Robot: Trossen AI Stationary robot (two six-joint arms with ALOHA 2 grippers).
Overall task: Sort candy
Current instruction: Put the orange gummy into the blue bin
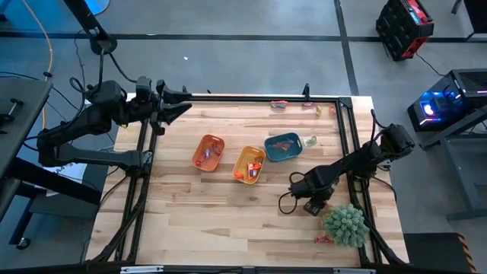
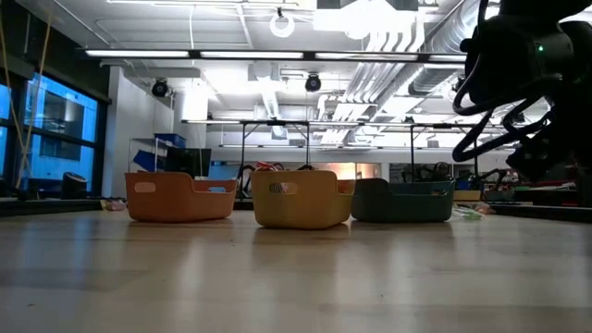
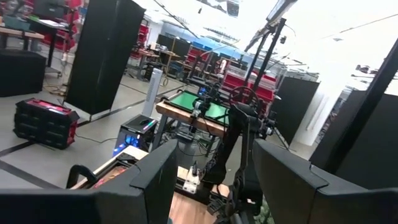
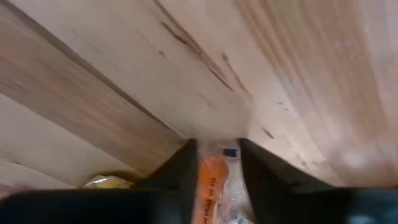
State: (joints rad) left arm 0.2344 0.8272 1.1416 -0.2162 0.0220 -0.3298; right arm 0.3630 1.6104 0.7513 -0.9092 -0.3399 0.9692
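My right gripper [image 1: 298, 185] hangs over the table's right part, between the blue bin [image 1: 282, 147] and the green spiky plant [image 1: 346, 224]. It is closing on an orange wrapped candy [image 4: 214, 183]. My left gripper [image 1: 181, 108] waits open above the table's far left corner, its fingers [image 3: 155, 180] wide apart and touching nothing. The orange bin [image 1: 208, 152] and yellow-orange bin [image 1: 249, 164] hold several candies. More candies [image 1: 323, 239] lie at the far edge [image 1: 278, 105], beside the blue bin [image 1: 309, 141] and by the plant. My right gripper has the orange wrapped candy between its two fingers [image 4: 180, 171], by the wrapper's sides [image 4: 208, 177]. The candy's clear end [image 4: 225, 152] sticks out past the fingertips toward the wood. Whether it touches the table, I cannot tell.
The three bins stand in a row mid-table, seen in the low view as orange [image 2: 180, 197], yellow-orange [image 2: 301, 197] and blue [image 2: 402, 199]. A black frame [image 1: 346, 133] runs along the table's edges. Bare wood [image 1: 213, 217] lies on the near side.
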